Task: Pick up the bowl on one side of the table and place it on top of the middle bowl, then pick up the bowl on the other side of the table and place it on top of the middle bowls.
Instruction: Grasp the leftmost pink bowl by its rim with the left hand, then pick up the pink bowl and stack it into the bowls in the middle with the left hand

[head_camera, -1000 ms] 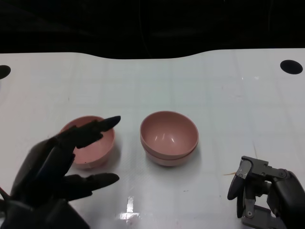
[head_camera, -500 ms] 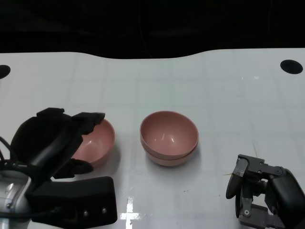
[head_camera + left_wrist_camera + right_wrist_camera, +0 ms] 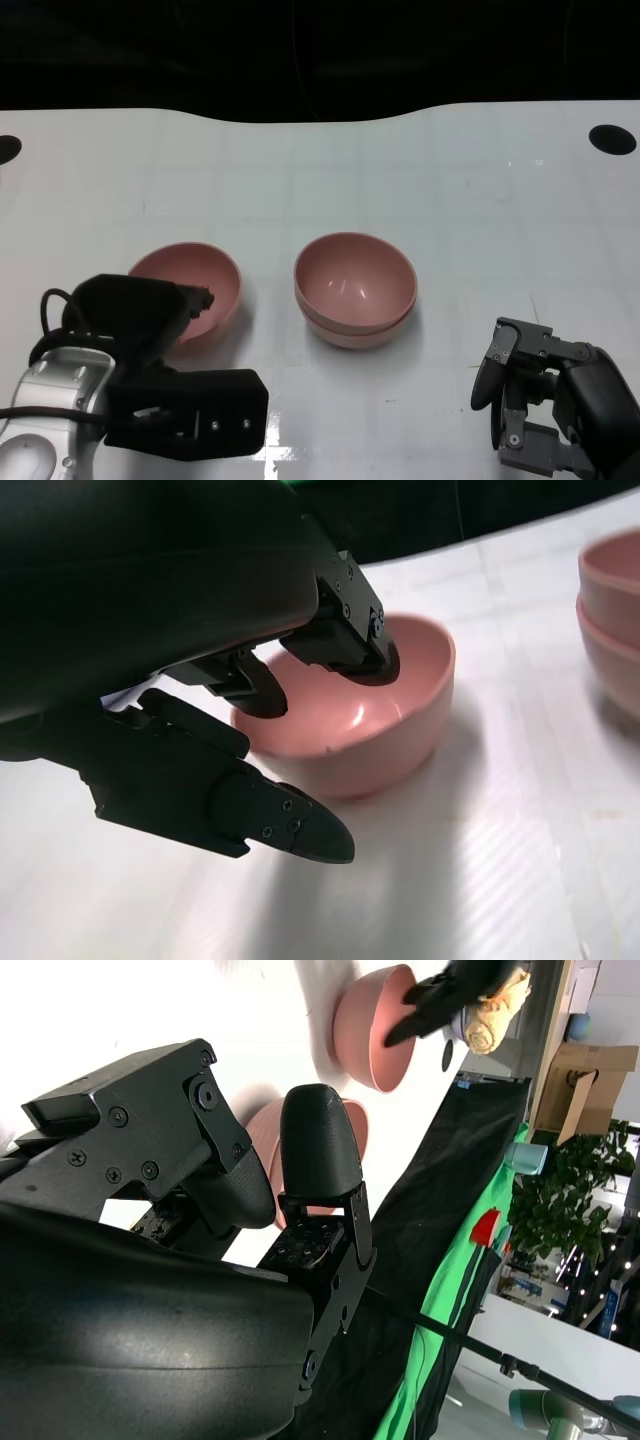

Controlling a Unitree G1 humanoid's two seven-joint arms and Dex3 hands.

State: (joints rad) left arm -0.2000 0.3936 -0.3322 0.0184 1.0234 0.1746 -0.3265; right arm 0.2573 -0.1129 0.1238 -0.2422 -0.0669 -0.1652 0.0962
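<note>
Over the side bowl (image 3: 200, 285) my left hand (image 3: 140, 315) hangs with fingers apart, empty; it looks light, rigid, slick, so I'd pinch the near rim.

Head view: high, looking down and forward across the white table (image 3: 470, 200) to its dark far edge; left hand (image 3: 150, 310) enters at lower left, right hand (image 3: 530, 390) at lower right. Left wrist view: low, close behind the left hand (image 3: 200, 630), roughly level, almost touching distance from the left bowl (image 3: 370, 730); the stack (image 3: 612, 590) is cut at the frame edge. Right wrist view: turned on its side, right hand (image 3: 200, 1220) filling the foreground, table close behind it. All three views share the left bowl (image 3: 200, 275) (image 3: 375, 1030) and stack (image 3: 355, 290) (image 3: 262, 1125).
</note>
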